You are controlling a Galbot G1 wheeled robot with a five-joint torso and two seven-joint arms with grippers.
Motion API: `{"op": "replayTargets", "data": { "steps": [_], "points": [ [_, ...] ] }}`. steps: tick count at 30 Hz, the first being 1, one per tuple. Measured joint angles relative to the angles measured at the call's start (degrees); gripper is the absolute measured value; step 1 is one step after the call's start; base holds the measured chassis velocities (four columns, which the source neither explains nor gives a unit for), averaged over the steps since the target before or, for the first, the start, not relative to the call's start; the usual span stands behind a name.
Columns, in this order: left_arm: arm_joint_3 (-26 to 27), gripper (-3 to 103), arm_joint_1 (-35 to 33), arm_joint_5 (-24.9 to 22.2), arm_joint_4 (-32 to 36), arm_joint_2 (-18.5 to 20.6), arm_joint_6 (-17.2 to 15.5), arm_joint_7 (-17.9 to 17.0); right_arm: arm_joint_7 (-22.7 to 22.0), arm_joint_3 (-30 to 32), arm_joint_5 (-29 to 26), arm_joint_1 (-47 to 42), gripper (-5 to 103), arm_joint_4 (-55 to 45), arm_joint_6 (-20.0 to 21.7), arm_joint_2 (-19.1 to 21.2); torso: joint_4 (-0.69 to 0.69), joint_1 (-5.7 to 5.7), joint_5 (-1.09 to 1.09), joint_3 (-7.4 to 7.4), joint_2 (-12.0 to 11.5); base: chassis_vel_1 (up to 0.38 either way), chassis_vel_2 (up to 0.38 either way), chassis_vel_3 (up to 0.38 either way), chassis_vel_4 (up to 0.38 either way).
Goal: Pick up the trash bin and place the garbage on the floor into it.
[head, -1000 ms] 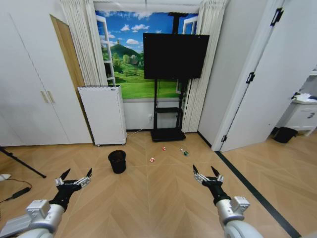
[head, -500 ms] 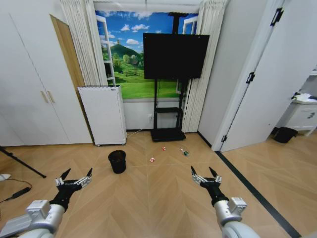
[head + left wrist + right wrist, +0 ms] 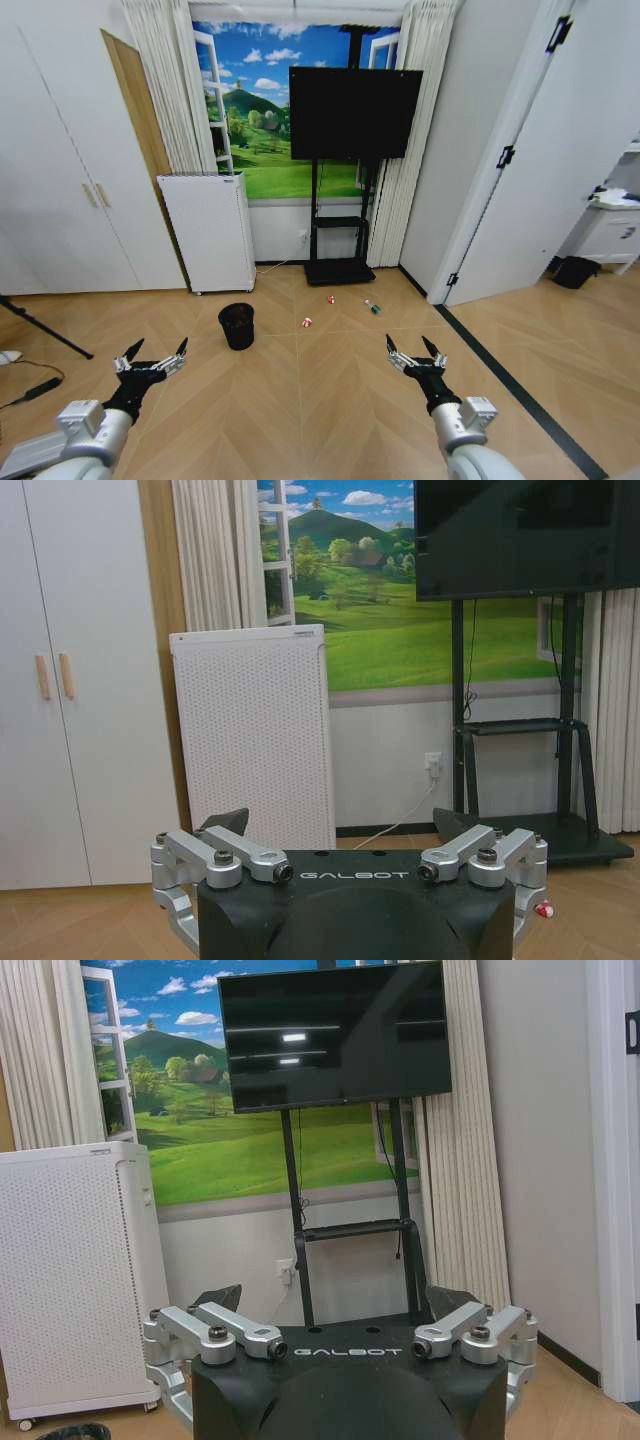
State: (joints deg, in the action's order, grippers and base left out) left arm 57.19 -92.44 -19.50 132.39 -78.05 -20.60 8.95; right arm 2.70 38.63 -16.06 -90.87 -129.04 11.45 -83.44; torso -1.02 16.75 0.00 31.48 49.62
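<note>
Approach step, nothing grasped yet: bin (image 3: pixel 237 326) stands on the floor just in front of the white cabinet (image 3: pixel 208 232), garbage (image 3: pixel 343 306) scattered beside it toward the TV stand (image 3: pixel 339 268). Left gripper (image 3: pixel 152 356) and right gripper (image 3: pixel 417 352) hover well above the floor, fingers spread, well short of the bin. Next move probably calls for closing in on the bin. Right wrist view catches the bin's rim (image 3: pixel 70 1432); left wrist view catches a red scrap (image 3: pixel 545 910) instead.

One trash bin (image 3: pixel 237 325), ahead of the left gripper (image 3: pixel 153 356). Three garbage pieces ahead, between the two grippers' lines: two red-and-white scraps (image 3: pixel 307 322) (image 3: pixel 331 299), one green piece (image 3: pixel 374 308). Two grippers, left and right gripper (image 3: pixel 416 350), fingers spread. One white cabinet (image 3: pixel 209 232), one TV (image 3: pixel 354 113).
</note>
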Motion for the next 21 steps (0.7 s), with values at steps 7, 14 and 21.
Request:
{"op": "replayTargets", "data": {
  "steps": [7, 14, 21],
  "points": [
    [0.08, 100, -0.09, 0.02, 0.00, -0.21, 0.00, 0.17, 0.86, 0.14, 0.30, -0.14, 100, 0.08, -0.15, 0.00, 0.00, 0.00, 0.00, 0.00, 0.00, 0.000, 0.000, 0.000, 0.000],
    [0.18, 100, -0.11, 0.05, 0.33, -0.30, 0.01, 0.28, 1.03, 0.39, 0.32, -0.42, 100, 0.08, -0.75, 0.04, 0.00, -0.02, 0.01, -0.01, 0.01, -0.055, 0.052, 0.072, -0.058],
    [0.37, 100, -0.28, 0.05, 0.51, -0.51, 0.18, 0.38, 1.07, 0.38, 0.32, -0.49, 100, -0.17, -0.81, 0.13, 0.01, 0.00, 0.00, 0.00, 0.00, -0.177, 0.194, 0.199, -0.208]
  ]
}}
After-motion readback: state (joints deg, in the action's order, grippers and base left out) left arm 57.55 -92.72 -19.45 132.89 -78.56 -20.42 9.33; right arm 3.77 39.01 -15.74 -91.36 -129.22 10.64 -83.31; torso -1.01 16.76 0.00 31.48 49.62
